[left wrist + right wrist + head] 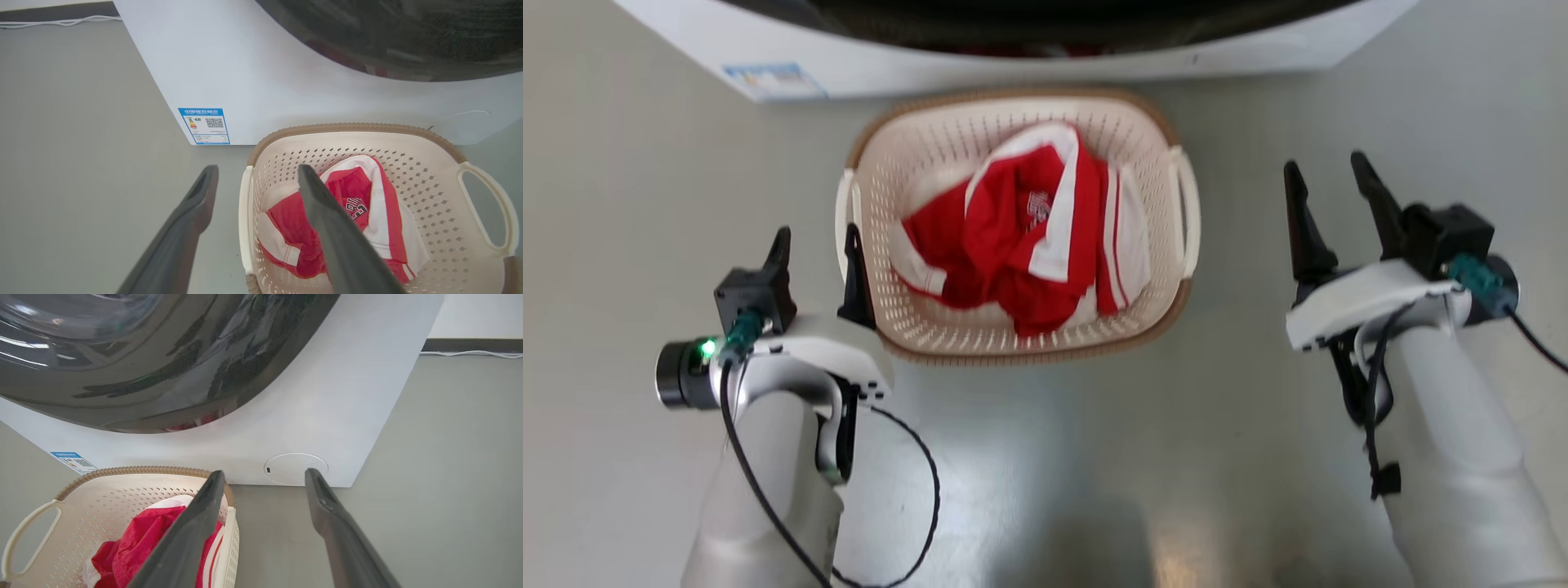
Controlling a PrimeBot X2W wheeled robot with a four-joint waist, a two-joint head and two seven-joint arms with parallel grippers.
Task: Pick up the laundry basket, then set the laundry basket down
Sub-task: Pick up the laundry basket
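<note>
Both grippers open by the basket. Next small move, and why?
Probably slide the right gripper inward to the laundry basket's right handle: it hangs open over the floor, apart from the basket, while the open left gripper straddles the left handle.

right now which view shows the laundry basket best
Head view: the laundry basket shows from above, rim and both handles. Left wrist view crops its near end; right wrist view crops more of it.

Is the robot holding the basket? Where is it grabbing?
Nothing is held. The left pincer is open, straddling the laundry basket's side handle; the right pincer is open beside it.
</note>
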